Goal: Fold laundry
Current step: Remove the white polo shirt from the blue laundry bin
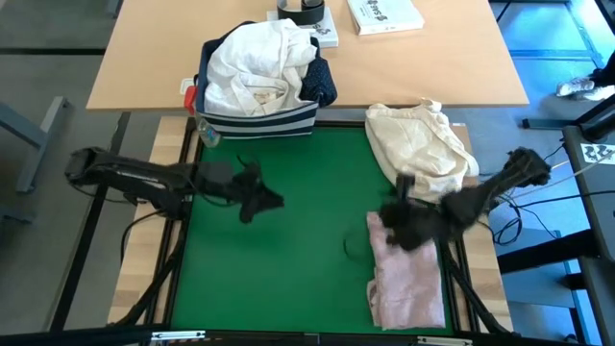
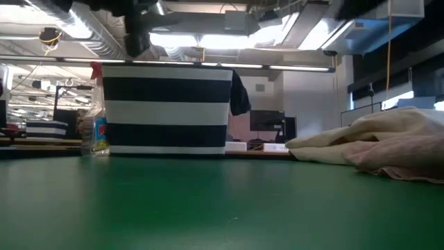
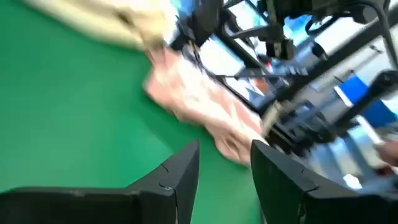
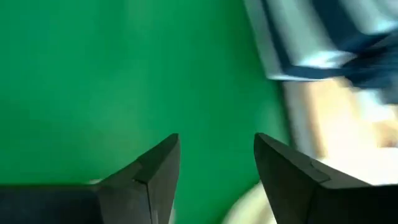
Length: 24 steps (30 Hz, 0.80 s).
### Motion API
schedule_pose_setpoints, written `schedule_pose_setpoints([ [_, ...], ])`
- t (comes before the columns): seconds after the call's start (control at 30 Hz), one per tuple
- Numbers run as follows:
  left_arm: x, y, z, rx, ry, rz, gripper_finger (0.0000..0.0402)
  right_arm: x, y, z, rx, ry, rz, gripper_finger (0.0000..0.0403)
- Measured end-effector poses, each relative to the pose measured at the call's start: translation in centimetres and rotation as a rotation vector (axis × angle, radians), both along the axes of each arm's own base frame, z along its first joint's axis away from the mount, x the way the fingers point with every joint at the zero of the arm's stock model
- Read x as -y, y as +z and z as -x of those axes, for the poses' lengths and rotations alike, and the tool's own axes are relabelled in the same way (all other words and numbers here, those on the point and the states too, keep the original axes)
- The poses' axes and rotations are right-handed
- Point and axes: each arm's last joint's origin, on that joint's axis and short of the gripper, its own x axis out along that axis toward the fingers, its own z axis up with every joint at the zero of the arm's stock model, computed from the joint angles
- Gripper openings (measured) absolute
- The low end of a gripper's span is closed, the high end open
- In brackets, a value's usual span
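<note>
A folded pale pink top [image 1: 410, 281] lies flat on the green mat [image 1: 288, 269] at its near right; it also shows in the low view [image 2: 409, 165] and in the left wrist view [image 3: 199, 106]. A white shirt [image 1: 252, 67] and a navy dotted shirt [image 1: 323, 85] sit piled in the striped bin [image 1: 259, 120]. My left gripper [image 1: 264, 200] hangs open above the mat's left half, and its fingers [image 3: 225, 163] have nothing between them. My right gripper [image 1: 394, 219] hangs open above the pink top's far end; the mat and the striped bin show past its fingers [image 4: 217, 155].
A cream-beige cloth bundle [image 1: 423, 142] lies on the mat's far right corner, just beyond the pink top. A spray bottle [image 1: 197, 120] stands by the bin's left side. The wooden table [image 1: 452, 67] behind carries a book and a tape roll. The mat's middle is bare.
</note>
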Motion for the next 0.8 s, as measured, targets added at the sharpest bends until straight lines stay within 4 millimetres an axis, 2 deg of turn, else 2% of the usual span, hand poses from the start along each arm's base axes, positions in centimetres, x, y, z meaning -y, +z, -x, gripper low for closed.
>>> schedule_pose_setpoints([
  [0.1,-2.3,2.0,0.8,0.025,0.075,-0.112,0.0139,4.0,1.6,-1.4,0.095,-0.087,0.031,0.0207],
  [0.23,-5.5,4.3,1.9,0.029,0.210,-0.267,0.0139,9.0,3.0,-3.8,0.262,-0.160,-0.062,0.0207],
  [0.4,-8.7,6.7,3.1,0.044,0.319,-0.451,0.0139,14.2,3.6,-5.6,0.416,-0.222,-0.165,0.0207],
  [0.53,-11.3,8.4,4.3,0.020,0.447,-0.572,0.0139,17.1,3.2,-6.3,0.462,-0.293,-0.175,0.0207],
  [0.6,-12.8,8.9,4.9,-0.051,0.490,-0.609,0.0144,18.1,2.7,-6.7,0.459,-0.319,-0.174,0.0207],
  [0.8,-17.5,10.6,6.0,-0.310,0.579,-0.569,0.0186,20.6,1.0,-7.8,0.384,-0.306,-0.156,0.0207],
])
